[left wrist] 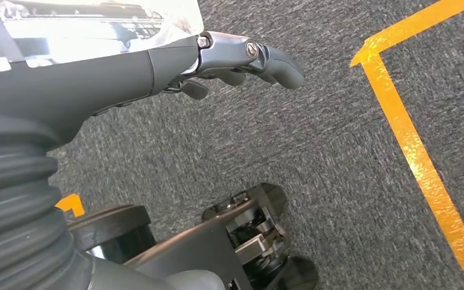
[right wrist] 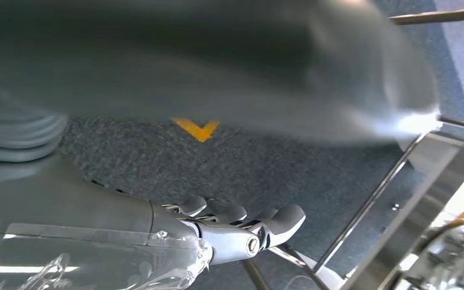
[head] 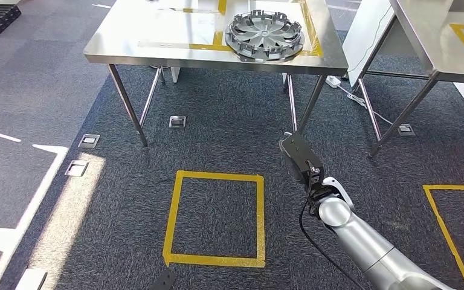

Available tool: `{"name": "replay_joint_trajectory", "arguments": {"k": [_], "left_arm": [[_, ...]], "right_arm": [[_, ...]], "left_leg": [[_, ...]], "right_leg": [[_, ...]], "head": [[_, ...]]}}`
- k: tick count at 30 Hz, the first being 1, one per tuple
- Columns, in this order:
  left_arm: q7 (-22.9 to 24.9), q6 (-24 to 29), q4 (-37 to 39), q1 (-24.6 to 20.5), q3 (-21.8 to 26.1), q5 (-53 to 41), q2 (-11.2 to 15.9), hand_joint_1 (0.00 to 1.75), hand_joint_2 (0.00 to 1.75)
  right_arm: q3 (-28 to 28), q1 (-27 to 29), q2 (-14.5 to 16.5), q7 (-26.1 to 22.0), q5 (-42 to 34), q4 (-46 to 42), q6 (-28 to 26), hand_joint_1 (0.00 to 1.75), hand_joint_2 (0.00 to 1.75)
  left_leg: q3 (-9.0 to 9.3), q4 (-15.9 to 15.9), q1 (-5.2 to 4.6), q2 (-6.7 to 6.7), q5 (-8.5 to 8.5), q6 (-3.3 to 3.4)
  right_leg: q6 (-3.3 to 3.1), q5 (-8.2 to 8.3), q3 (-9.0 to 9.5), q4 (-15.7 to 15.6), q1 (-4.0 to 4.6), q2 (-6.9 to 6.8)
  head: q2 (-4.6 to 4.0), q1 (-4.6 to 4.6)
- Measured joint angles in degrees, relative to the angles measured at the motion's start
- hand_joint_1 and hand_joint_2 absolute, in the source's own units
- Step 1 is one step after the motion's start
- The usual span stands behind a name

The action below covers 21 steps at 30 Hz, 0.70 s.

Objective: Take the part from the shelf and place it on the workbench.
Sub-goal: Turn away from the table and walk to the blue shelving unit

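Observation:
The part, a grey wheel cover (head: pixel 264 36), lies flat on the steel workbench (head: pixel 157 36), near its front right corner, inside yellow tape lines. My right hand (head: pixel 301 158) is held up, pointing forward, over the carpet in front of the bench, near its right front leg, holding nothing. In the right wrist view its dark fingers (right wrist: pixel 235 226) are loosely extended and bare, with the bench's legs beyond them. My left hand (left wrist: pixel 235 60) hangs over the carpet with its fingers stretched out and nothing in them.
A yellow tape square (head: pixel 216 219) marks the carpet straight ahead, and another (head: pixel 453 229) lies to the right. A second steel table (head: pixel 435 30) stands at the right. A white power strip and cable (head: pixel 333 80) lie between the tables. Floor sockets (head: pixel 177 121) dot the carpet.

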Motion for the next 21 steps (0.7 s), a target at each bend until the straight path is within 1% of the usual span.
{"name": "replay_joint_trajectory", "arguments": {"k": [1,2,4,5,6,7,8,9,10,11,12,13,14,15,16,17,19,20,21], "left_arm": [[0.3,0.1,0.0,-0.1,-0.1,0.0,-0.1,0.00,1.75],[0.7,0.3,0.0,-0.1,-0.2,-0.1,-0.1,0.00,1.75],[1.6,0.7,-0.1,0.0,-0.5,-0.2,-0.2,0.00,1.75],[2.0,1.0,-0.2,0.0,-0.7,-0.2,-0.2,0.00,1.75],[2.3,1.3,-0.3,0.0,-0.9,-0.2,-0.3,0.00,1.75],[2.6,1.6,-0.3,0.1,-1.0,-0.1,-0.3,0.00,1.75],[2.9,1.9,-0.4,0.1,-1.1,-0.1,-0.4,0.00,1.75],[3.1,2.2,-0.4,0.1,-1.2,0.0,-0.4,0.00,1.75],[3.3,2.3,-0.4,0.2,-1.3,0.0,-0.5,0.00,1.75],[3.4,2.4,-0.4,0.4,-1.4,0.1,-0.5,0.00,1.75],[3.6,2.5,-0.5,0.5,-1.4,0.1,-0.5,0.00,1.75],[3.9,2.6,-0.5,0.5,-1.5,0.2,-0.5,0.00,1.75],[4.1,2.7,-0.5,0.6,-1.6,0.2,-0.5,0.00,1.75],[4.3,2.8,-0.5,0.6,-1.7,0.2,-0.5,0.00,1.75],[4.6,2.9,-0.5,0.6,-1.8,0.3,-0.5,0.00,1.75],[4.7,3.0,-0.5,0.7,-2.0,0.3,-0.5,0.00,1.75],[5.0,3.1,-0.5,1.0,-2.3,0.6,-0.5,0.00,1.75],[5.1,3.3,-0.6,1.2,-2.4,0.7,-0.5,0.00,1.75],[5.2,3.4,-0.7,1.3,-2.5,0.9,-0.6,0.00,1.75]], "right_arm": [[0.0,0.0,0.3,0.0,-0.1,1.3,0.0,0.00,1.75],[0.1,0.1,0.7,0.1,0.0,2.8,0.1,0.00,1.75],[0.3,0.5,1.4,0.1,0.2,5.8,0.2,0.00,1.75],[0.4,0.8,1.8,0.1,0.3,7.3,0.3,0.00,1.75],[0.5,1.0,2.2,0.0,0.5,8.9,0.4,0.00,1.75],[0.6,1.2,2.7,-0.2,0.6,10.6,0.4,0.00,1.75],[0.7,1.5,3.1,-0.5,0.6,12.3,0.5,0.00,1.75],[0.8,1.9,3.6,-0.8,0.6,14.1,0.5,0.00,1.75],[0.8,2.4,4.0,-1.0,0.6,15.7,0.4,0.00,1.75],[0.9,3.0,4.5,-1.1,0.6,17.2,0.3,0.00,1.75],[1.0,3.5,4.9,-1.0,0.6,18.7,0.2,0.00,1.75],[1.1,4.0,5.3,-0.9,0.6,20.1,0.1,0.00,1.75],[1.2,4.5,5.7,-0.8,0.6,21.4,-0.2,0.00,1.75],[1.3,4.9,6.1,-0.8,0.6,22.8,-0.6,0.00,1.75],[1.3,5.3,6.5,-0.9,0.6,24.3,-1.0,0.00,1.75],[1.3,5.8,6.9,-1.0,0.6,25.7,-1.3,0.00,1.75],[1.3,7.1,7.6,-1.2,0.5,28.4,-1.7,0.00,1.75],[1.3,7.7,7.9,-1.3,0.4,29.6,-1.6,0.00,1.75],[1.3,8.2,8.1,-1.4,0.3,30.7,-1.6,0.00,1.75]], "left_leg": [[-0.20,0.0,-0.03,-0.01,0.15,-0.41],[-0.43,0.0,-0.04,-0.01,0.36,-0.87],[-0.74,-0.2,0.09,-0.02,0.77,-1.68],[-0.85,-0.1,0.21,-0.02,0.53,-1.97],[-1.18,0.7,0.26,-0.02,-0.31,-2.14],[-1.92,2.6,0.24,-0.02,-1.81,-2.22],[-3.06,5.6,0.20,-0.01,-3.78,-2.20],[-4.46,9.3,0.10,-0.01,-5.72,-2.15],[-5.69,12.7,0.00,-0.01,-7.09,-2.06],[-6.23,14.5,-0.13,-0.01,-7.48,-1.91],[-5.84,14.4,-0.30,-0.02,-6.87,-1.68],[-4.42,12.1,-0.51,-0.02,-5.34,-1.34],[-2.35,8.3,-0.75,-0.03,-3.52,-0.93],[-0.39,4.7,-0.98,-0.04,-2.27,-0.54],[1.06,1.9,-1.17,-0.03,-1.55,-0.24],[1.76,0.3,-1.33,-0.04,-1.41,0.00],[1.84,-0.5,-1.44,-0.03,-1.42,0.37],[1.82,-0.7,-1.33,0.01,-1.19,0.64],[1.82,-1.0,-1.15,0.05,-0.94,0.93]], "right_leg": [[-0.18,0.60,1.18,-2.6,0.07,0.03],[-0.45,0.63,1.63,-3.9,0.24,0.09],[-1.29,0.67,1.42,-4.4,0.55,0.16],[-1.74,0.91,1.34,-4.5,0.59,0.15],[-2.22,1.15,1.31,-4.7,0.58,0.10],[-2.67,1.38,1.29,-4.9,0.58,0.03],[-3.01,1.53,1.26,-5.0,0.66,-0.04],[-3.25,1.61,1.18,-5.0,0.82,-0.07],[-3.41,1.65,1.10,-5.0,1.02,-0.09],[-3.50,1.70,1.03,-4.9,1.20,-0.09],[-3.57,1.73,0.96,-4.9,1.35,-0.06],[-3.60,1.74,0.93,-4.8,1.48,-0.02],[-3.59,1.74,0.91,-4.7,1.56,0.03],[-3.52,1.72,0.85,-4.6,1.73,0.06],[-3.38,1.73,0.72,-4.4,1.85,0.07],[-3.16,1.79,0.57,-4.4,1.91,0.06],[-2.62,2.03,0.35,-4.4,1.86,0.03],[-2.33,1.91,0.29,-4.3,1.83,0.08],[-2.00,1.33,0.03,-3.8,1.80,0.15]], "head": [[-0.01,0.02],[0.00,0.01],[0.01,-0.01],[0.01,-0.05],[0.01,-0.12],[0.01,-0.26],[0.00,-0.43],[0.00,-0.59],[-0.01,-0.68],[-0.01,-0.74],[-0.01,-0.75],[-0.01,-0.78],[-0.01,-0.81],[-0.01,-0.84],[-0.01,-0.86],[-0.01,-0.86],[0.01,-0.86],[0.00,-0.89],[0.00,-0.86]]}}
